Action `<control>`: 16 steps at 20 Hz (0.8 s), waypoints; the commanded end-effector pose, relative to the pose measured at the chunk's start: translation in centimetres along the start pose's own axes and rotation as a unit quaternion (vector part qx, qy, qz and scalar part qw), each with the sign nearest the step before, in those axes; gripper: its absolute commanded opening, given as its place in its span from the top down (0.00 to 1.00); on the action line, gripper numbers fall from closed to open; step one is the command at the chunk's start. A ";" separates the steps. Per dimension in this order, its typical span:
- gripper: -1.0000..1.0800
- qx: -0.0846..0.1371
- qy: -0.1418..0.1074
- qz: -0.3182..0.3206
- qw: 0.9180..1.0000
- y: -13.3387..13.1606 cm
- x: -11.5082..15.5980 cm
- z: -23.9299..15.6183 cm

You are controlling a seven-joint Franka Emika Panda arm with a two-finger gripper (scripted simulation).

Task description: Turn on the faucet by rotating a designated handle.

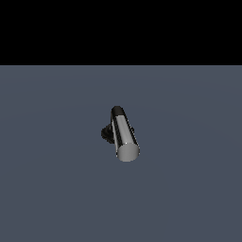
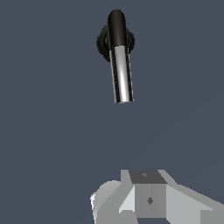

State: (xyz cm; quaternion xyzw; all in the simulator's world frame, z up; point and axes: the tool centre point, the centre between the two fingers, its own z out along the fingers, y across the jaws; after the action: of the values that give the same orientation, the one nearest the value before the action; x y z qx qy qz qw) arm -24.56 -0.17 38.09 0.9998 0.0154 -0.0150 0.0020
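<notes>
The faucet stands alone on the flat grey-blue floor, its black ridged round base mostly hidden behind the bar in the exterior view. The handle, a shiny chrome cylinder, points toward the camera and shows its flat grey end. In the wrist view the handle runs out from the black stem over the base. My gripper appears only in the wrist view as grey blocks at the picture's edge, well apart from the handle's free end. How its jaws stand does not show. Nothing is held.
The grey-blue floor spreads out flat on every side of the faucet. A black band fills the top of the exterior view. No other object shows in either view.
</notes>
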 end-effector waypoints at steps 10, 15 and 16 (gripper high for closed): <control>1.00 0.000 0.005 -0.031 1.000 -0.9 2.2 8.9; 1.00 0.000 0.007 -0.043 0.999 -1.3 3.1 12.4; 1.00 0.000 0.007 -0.045 0.999 -1.4 3.3 13.1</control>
State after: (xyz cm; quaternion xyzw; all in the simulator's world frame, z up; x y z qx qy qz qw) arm -21.96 1.16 25.98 0.9983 0.0571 -0.0088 0.0011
